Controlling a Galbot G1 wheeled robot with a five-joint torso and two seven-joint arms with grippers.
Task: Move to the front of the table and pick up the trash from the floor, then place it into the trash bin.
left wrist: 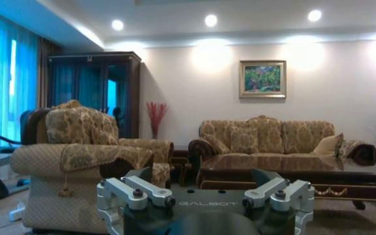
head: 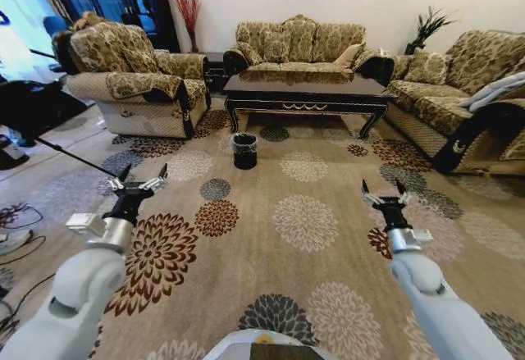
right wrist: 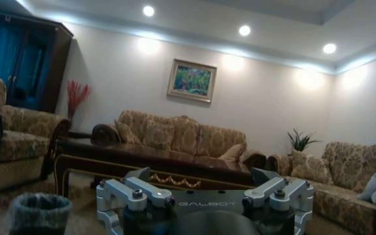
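Desk: the long low coffee desk of glossy dark wood [head: 305, 89] with gold ornament on its front rail stands far ahead, between the patterned sofas.
Bin: the small round black bin lined with a crinkly clear bag [head: 244, 150] sits on the flowered carpet [head: 303, 221], just before the desk's left front leg.
Left claw [head: 138, 182]: raised over the carpet, fingers spread apart, holding nothing.
Right claw [head: 383, 192]: raised likewise, fingers apart, holding nothing.

Beyond the left gripper [left wrist: 204, 188], held with jaws spread, the glossy dark wooden table [left wrist: 286, 169] is seen.
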